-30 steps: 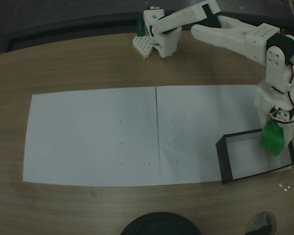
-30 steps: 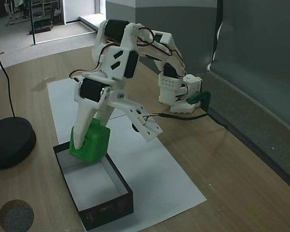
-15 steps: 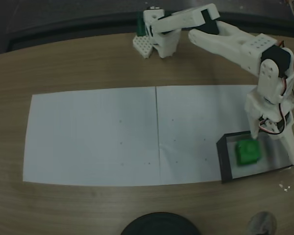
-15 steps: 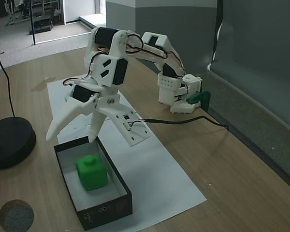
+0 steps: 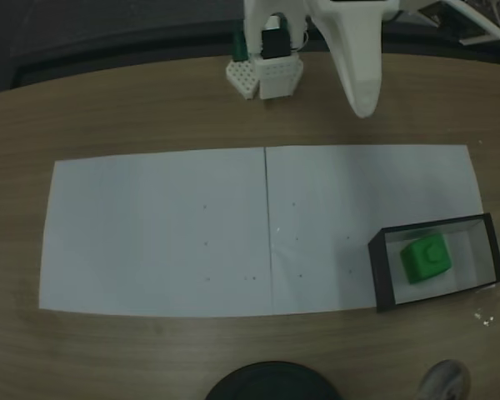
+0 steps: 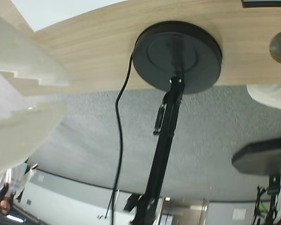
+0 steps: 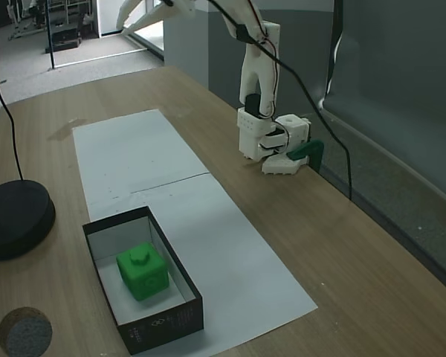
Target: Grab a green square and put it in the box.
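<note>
The green square (image 5: 425,258) lies inside the box (image 5: 382,279), knob up, toward the box's left half in a fixed view. In another fixed view the green square (image 7: 142,271) rests on the pale floor of the box (image 7: 163,321), free of any hold. My gripper (image 7: 143,10) is raised high near the arm's base, far from the box, shut with nothing between its fingers. One white finger (image 5: 358,75) hangs over the far table edge. In the wrist view the pale fingers (image 6: 23,112) stand close together.
Two white paper sheets (image 5: 158,233) cover the table's middle. The arm's base (image 5: 262,71) stands at the far edge. A black round lamp foot (image 7: 15,219) with its cable sits at the near edge, next to a small grey disc (image 7: 24,331).
A second ago the gripper held the green square over the box; it let go, the square dropped inside, and the arm has swung up and back toward its base.
</note>
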Robot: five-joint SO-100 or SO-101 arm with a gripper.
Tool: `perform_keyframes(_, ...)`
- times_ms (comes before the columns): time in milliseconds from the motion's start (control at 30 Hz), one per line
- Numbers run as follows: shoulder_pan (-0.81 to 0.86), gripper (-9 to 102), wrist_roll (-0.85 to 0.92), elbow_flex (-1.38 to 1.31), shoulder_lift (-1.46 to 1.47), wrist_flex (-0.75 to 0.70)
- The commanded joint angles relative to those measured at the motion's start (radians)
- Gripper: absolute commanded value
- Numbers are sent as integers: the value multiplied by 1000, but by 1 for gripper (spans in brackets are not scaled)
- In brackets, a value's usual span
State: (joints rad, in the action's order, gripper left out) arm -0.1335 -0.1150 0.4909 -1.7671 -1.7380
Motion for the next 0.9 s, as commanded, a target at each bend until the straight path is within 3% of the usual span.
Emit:
perform_keyframes(0, 18, 1, -5, 178, -448, 12)
perform_keyframes(200, 31, 1, -5, 617, -913, 26)
perform_keyframes(400, 31, 0, -5, 980, -1169, 179)
perform_keyframes(667, 31, 0, -3, 1232, -1443, 267)
perform_keyframes(867, 31, 0, 121, 1404, -1621, 285)
